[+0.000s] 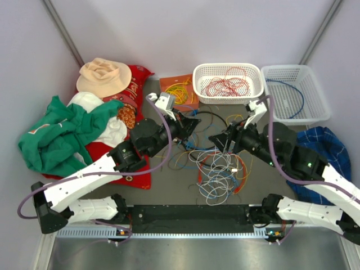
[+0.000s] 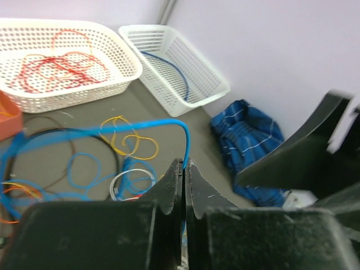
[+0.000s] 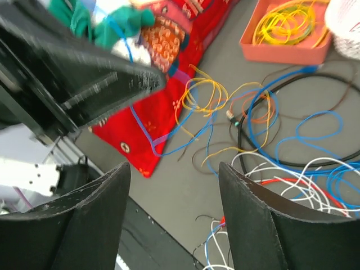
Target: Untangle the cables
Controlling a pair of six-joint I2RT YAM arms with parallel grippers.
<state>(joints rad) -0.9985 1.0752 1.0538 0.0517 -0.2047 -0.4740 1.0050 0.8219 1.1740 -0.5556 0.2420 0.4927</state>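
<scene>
A tangle of cables [image 1: 222, 169] in blue, white, red, yellow and black lies on the grey table between the two arms. My left gripper [image 2: 184, 164] is shut on a thin blue cable [image 2: 140, 125], which arches up from the pile into the closed jaws. In the top view the left gripper [image 1: 194, 124] hovers over the back middle of the tangle. My right gripper [image 3: 174, 166] stands open with nothing between its fingers, above bare table beside loose blue and white cables [image 3: 292, 169]. From above, the right gripper [image 1: 216, 139] faces the left one closely.
A white basket [image 1: 254, 72] holds red cables, a second white basket [image 1: 315, 112] holds one blue cable, and an orange tray [image 1: 169, 83] holds yellow ones. Green garment [image 1: 56, 135], red cloth [image 1: 135, 84] and beige hat [image 1: 104, 76] lie left; a blue checked cloth [image 1: 326, 140] right.
</scene>
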